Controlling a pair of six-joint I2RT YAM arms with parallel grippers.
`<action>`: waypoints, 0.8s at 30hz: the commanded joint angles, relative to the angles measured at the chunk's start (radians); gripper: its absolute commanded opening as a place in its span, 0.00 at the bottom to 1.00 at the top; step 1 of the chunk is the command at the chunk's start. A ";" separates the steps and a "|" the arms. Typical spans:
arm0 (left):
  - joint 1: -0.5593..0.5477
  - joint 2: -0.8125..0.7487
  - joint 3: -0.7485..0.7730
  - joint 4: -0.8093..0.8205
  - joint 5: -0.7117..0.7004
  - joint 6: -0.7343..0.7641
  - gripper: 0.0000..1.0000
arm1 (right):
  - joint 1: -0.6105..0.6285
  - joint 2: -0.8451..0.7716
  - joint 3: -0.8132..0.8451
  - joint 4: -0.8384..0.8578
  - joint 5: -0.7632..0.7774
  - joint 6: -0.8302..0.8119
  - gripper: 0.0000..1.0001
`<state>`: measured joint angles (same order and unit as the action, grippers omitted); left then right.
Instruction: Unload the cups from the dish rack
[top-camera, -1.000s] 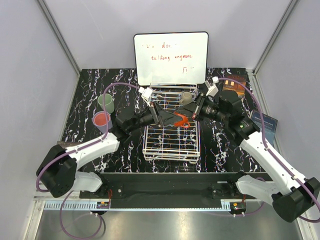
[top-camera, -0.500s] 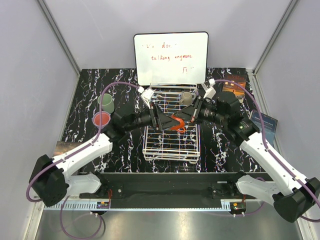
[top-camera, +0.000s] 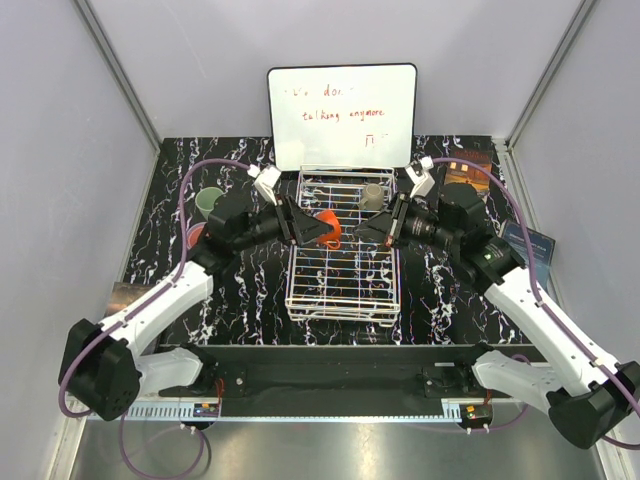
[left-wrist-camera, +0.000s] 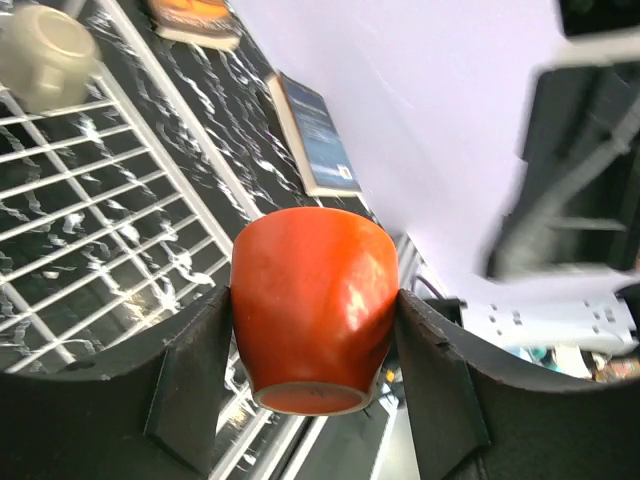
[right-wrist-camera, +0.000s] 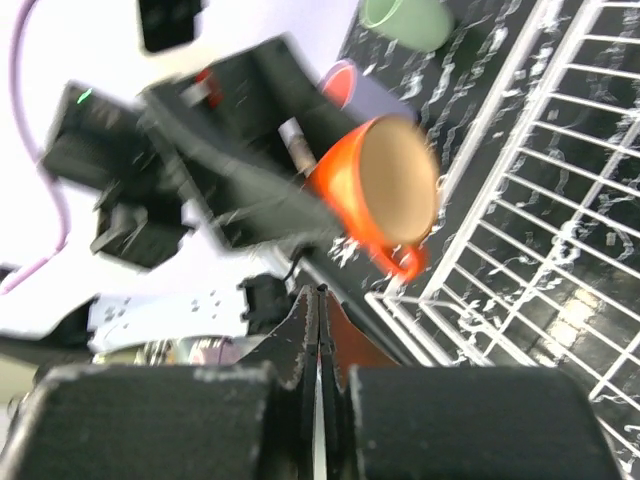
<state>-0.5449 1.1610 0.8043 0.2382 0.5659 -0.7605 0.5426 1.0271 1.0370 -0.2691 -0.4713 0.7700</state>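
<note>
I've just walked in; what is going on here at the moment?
Cups are being unloaded from a white dish rack. The left gripper grips an orange cup, lifted above the rack's left edge. The right gripper is shut and empty near the rack's right side. A beige cup sits at the rack's far end; a green cup and a pink cup stand on the table to the left.

Overhead and close wrist views share orange cup (left-wrist-camera: 312, 300).
</note>
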 joint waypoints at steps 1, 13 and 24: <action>0.013 0.006 -0.013 0.177 0.087 -0.043 0.00 | -0.001 -0.018 0.029 0.039 -0.107 -0.023 0.00; 0.011 0.066 0.007 0.370 0.256 -0.152 0.00 | -0.009 -0.001 0.035 0.085 -0.136 0.009 0.47; 0.011 0.072 0.006 0.436 0.394 -0.206 0.00 | -0.027 0.021 0.032 0.097 -0.153 0.002 0.46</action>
<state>-0.5316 1.2358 0.7826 0.5392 0.8707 -0.9237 0.5259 1.0367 1.0378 -0.2207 -0.5957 0.7727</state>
